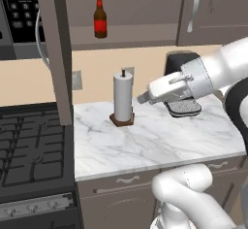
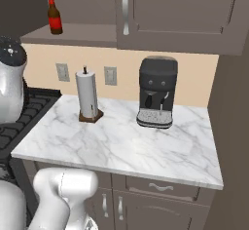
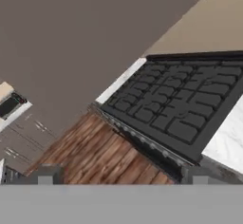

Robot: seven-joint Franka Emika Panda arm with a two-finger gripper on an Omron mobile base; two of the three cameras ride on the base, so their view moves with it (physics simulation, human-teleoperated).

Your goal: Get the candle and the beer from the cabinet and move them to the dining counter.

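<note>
The beer (image 1: 100, 15) (image 2: 54, 14), a dark brown bottle with a red label, stands upright on the bottom shelf of the open cabinet (image 1: 140, 9) (image 2: 87, 31). My gripper (image 1: 144, 98) hangs in front of the marble worktop, below and to the right of the bottle and well apart from it, pointing left toward the stove. In the hand view its fingertips (image 3: 45, 175) stand wide apart with nothing between them, so the gripper (image 3: 122, 178) is open. The candle and the dining counter are out of view.
The cabinet's open door (image 1: 57, 53) juts out edge-on left of the bottle. A paper-towel roll (image 1: 123, 98) (image 2: 87, 97) and a black coffee machine (image 2: 156, 97) stand on the worktop (image 1: 160, 140). The black stove (image 1: 29, 145) (image 3: 185, 99) lies to the left.
</note>
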